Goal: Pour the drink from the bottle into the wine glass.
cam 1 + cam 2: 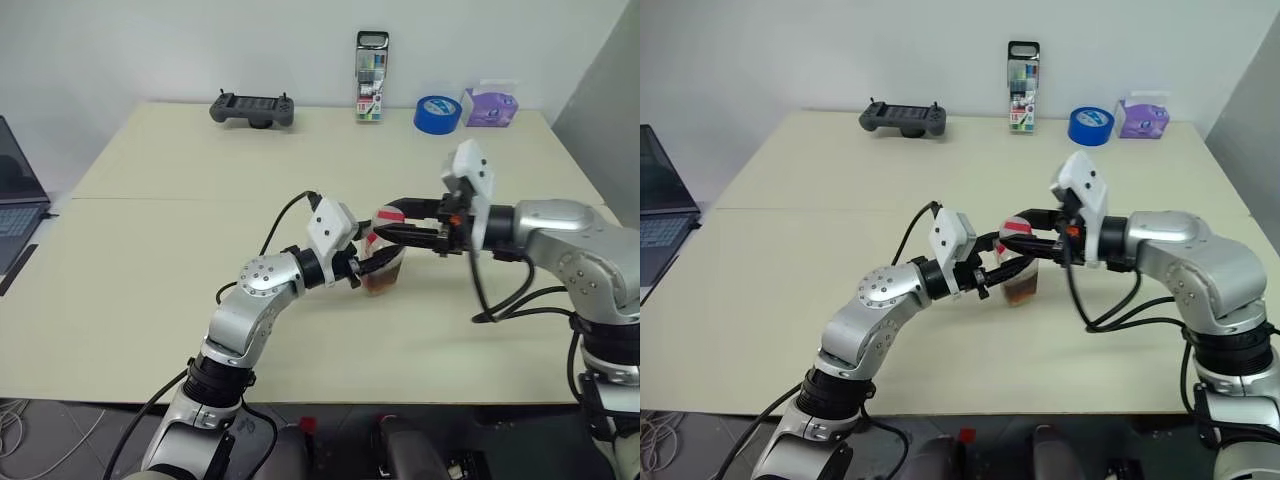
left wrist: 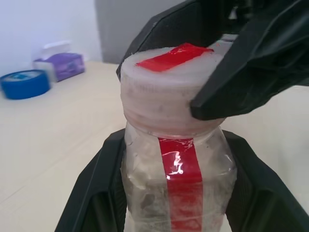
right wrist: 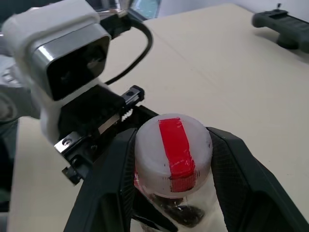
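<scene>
You've got the bottle (image 1: pixel 384 262) mid-table (image 1: pixel 150 260), w/ dark drink (image 1: pixel 382 283) low inside. Left gripper (image 1: pixel 378 262) is clamped narrow on its body; right gripper (image 1: pixel 392 222) comes in level, fingers (image 3: pixel 231 164) closed round the cap (image 3: pixel 173 145).

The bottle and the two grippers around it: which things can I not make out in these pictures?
- The drink's level: in the left eye view the left gripper covers part of the bottle.
- The bottle's bottom: cut off by the lower edge in the left wrist view.
- Whether the right gripper presses the cap: its fingers flank it, contact unclear.
- Marker pack print: too small.
</scene>
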`<state>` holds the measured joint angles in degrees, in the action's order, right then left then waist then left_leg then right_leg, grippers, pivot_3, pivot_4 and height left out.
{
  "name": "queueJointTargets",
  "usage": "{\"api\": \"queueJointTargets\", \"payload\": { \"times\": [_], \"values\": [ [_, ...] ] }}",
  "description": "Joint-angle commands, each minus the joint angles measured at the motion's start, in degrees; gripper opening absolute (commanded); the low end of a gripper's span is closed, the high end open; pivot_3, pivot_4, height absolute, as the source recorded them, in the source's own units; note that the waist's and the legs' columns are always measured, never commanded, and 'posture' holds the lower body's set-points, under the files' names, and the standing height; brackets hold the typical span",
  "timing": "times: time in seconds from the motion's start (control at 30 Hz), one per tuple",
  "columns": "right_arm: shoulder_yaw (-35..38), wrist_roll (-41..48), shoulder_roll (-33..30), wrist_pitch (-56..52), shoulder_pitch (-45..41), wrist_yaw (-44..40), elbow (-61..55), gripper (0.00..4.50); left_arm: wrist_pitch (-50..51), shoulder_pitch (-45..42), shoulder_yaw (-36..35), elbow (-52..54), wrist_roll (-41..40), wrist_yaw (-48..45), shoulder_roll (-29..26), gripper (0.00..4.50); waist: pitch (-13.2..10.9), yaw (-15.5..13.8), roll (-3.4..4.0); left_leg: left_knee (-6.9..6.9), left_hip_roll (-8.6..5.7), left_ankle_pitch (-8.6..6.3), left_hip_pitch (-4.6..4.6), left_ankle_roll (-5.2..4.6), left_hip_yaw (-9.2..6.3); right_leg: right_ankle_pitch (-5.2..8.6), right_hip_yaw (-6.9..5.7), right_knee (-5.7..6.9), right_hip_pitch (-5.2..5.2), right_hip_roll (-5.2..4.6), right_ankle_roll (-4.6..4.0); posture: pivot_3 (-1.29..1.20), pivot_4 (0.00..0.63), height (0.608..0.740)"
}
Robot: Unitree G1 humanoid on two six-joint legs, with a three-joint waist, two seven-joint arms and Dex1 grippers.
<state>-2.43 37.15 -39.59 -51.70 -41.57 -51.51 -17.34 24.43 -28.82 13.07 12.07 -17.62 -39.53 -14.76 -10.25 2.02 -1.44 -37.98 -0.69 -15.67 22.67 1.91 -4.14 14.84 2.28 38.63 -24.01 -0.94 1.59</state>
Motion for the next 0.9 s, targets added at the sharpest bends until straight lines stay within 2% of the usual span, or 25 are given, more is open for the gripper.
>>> {"api": "queueJointTargets", "payload": {
  "times": [0.03, 0.2, 0.37, 0.57, 0.63, 0.9],
  "values": [
    [-2.21, 1.54, -1.46, 5.85, -1.15, -12.51, 2.16, 1.87, 0.59, 0.17, -2.79, 2.14, -1.58, -0.09, -1.11, 2.12, -0.02, 0.10, 0.01, 0.00, 0.07, 0.00, -0.04, 0.00, 0.02, 0.00, 0.03, 0.05, 0.00, 0.00, 0.00, 0.00, 0.150, 0.740],
    [-2.57, 3.13, -3.03, 7.06, 0.06, -17.49, 1.28, 1.87, 0.75, 0.36, -3.00, 2.31, -1.93, -0.92, -2.08, 2.12, -0.07, -0.26, 0.05, -0.01, 0.27, 0.01, -0.09, 0.01, -0.14, 0.00, -0.12, 0.27, -0.01, 0.21, -0.01, 0.00, 0.150, 0.740],
    [-0.64, 1.65, -1.31, 7.26, -0.13, -11.24, -0.15, 1.87, 0.80, 0.18, -2.75, 2.10, -2.22, -1.15, -2.42, 2.12, -0.07, -0.27, 0.05, -0.03, 0.24, 0.01, -0.10, 0.02, -0.15, 0.00, -0.09, 0.26, -0.01, 0.21, -0.02, 0.00, 0.150, 0.740],
    [1.51, 1.94, -0.35, 2.84, -0.52, -2.45, -6.92, 3.90, -0.20, -0.42, -1.84, 0.57, -1.47, -1.30, -2.00, 2.11, -0.08, -0.46, 0.06, -0.06, 0.21, 0.02, -0.04, 0.03, -0.19, 0.00, -0.10, 0.25, -0.02, 0.08, -0.02, 0.00, 0.150, 0.740],
    [2.95, 0.87, 1.39, -0.08, -1.26, 5.20, -10.11, 4.50, -0.58, -1.01, -1.84, -0.32, -1.31, -0.99, -1.43, 2.11, -0.08, -0.50, 0.06, -0.06, 0.20, 0.02, -0.03, 0.03, -0.20, 0.00, -0.11, 0.24, -0.02, 0.04, -0.02, 0.00, 0.150, 0.740],
    [6.89, -1.43, 9.79, -16.91, -0.64, 30.97, -19.74, 4.50, -1.71, -1.28, -1.28, -1.79, -1.00, -1.19, -0.09, 2.11, -0.08, -0.53, 0.07, -0.07, 0.19, 0.05, 0.01, 0.08, -0.23, 0.00, -0.05, 0.27, -0.05, -0.06, -0.02, 0.00, 0.150, 0.740]
  ]
}}
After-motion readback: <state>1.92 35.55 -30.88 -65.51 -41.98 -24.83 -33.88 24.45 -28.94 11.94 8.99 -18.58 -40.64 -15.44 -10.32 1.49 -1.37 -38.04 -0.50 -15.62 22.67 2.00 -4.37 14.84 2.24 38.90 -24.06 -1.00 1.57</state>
